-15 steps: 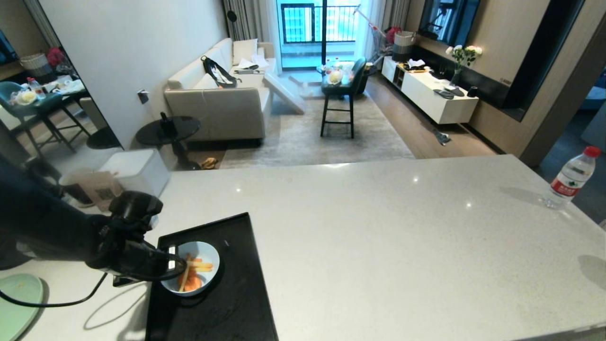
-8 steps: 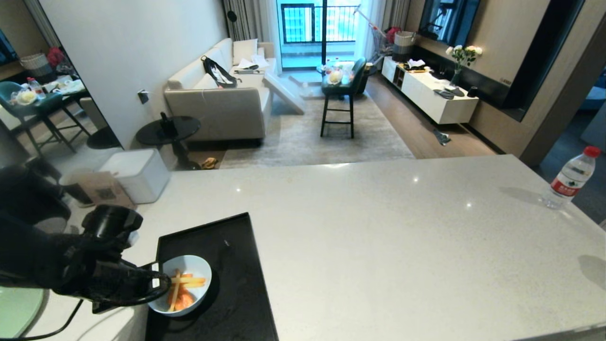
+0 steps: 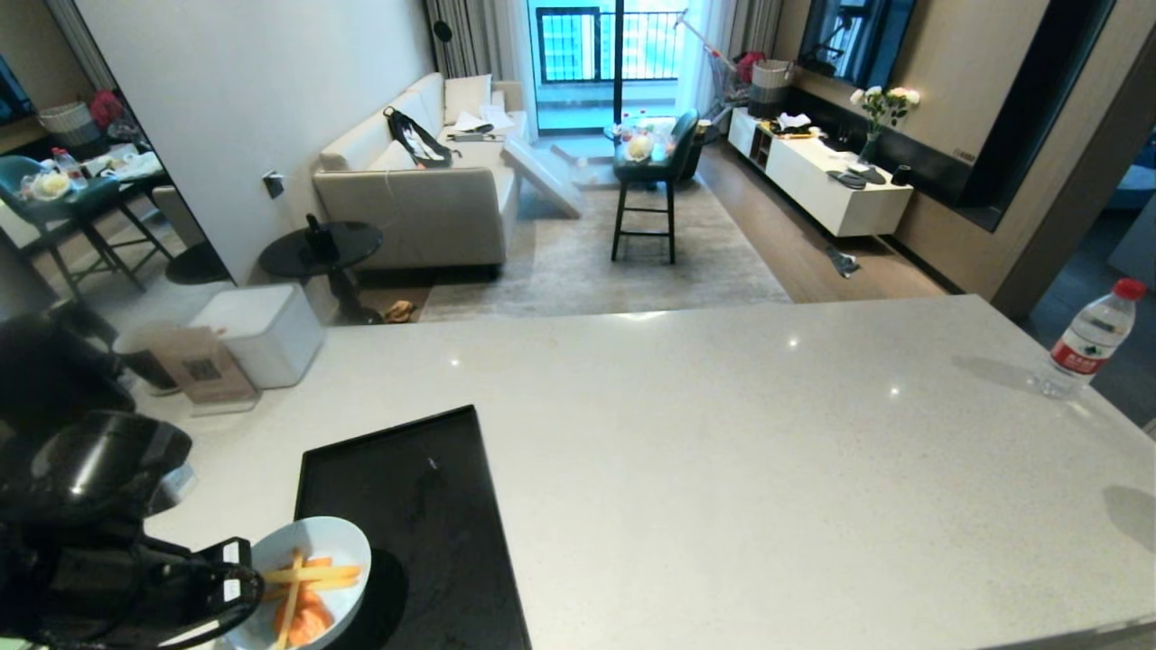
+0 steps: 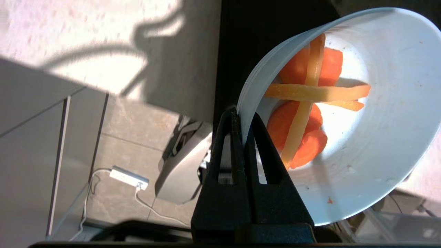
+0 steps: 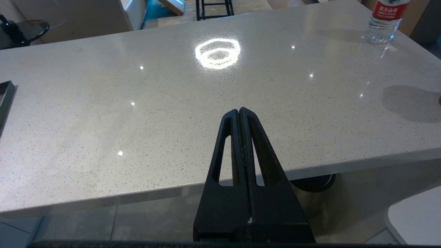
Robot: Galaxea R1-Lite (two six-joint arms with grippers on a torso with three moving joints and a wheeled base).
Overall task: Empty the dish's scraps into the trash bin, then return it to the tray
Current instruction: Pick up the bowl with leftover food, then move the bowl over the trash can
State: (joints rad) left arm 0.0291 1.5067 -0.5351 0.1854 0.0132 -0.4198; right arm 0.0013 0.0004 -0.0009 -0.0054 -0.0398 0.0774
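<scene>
My left gripper [image 3: 237,578] is shut on the rim of the pale dish [image 3: 336,542], one finger inside and one outside. It holds the dish roughly level, raised over the near left corner of the black tray [image 3: 424,506]. The scraps [image 3: 305,591], pale-yellow sticks on orange chunks, lie inside. In the left wrist view, the left gripper [image 4: 243,115] pinches the dish [image 4: 379,155], with the scraps [image 4: 303,103] and floor tiles beyond the counter's edge. My right gripper [image 5: 238,110] is shut on nothing before the counter's front edge. The trash bin is out of view.
The white speckled counter [image 3: 722,433] stretches right of the tray. A water bottle [image 3: 1088,341] stands at its far right edge. A QR-code sign [image 3: 194,361] and a white box [image 3: 262,325] sit beyond the far left corner. A dark round shape [image 5: 313,182] lies under the counter's front edge.
The left gripper has drawn the dish off the middle of the tray, toward me and to the left, and raised it. The tray's middle is now bare. The right arm has not moved.
</scene>
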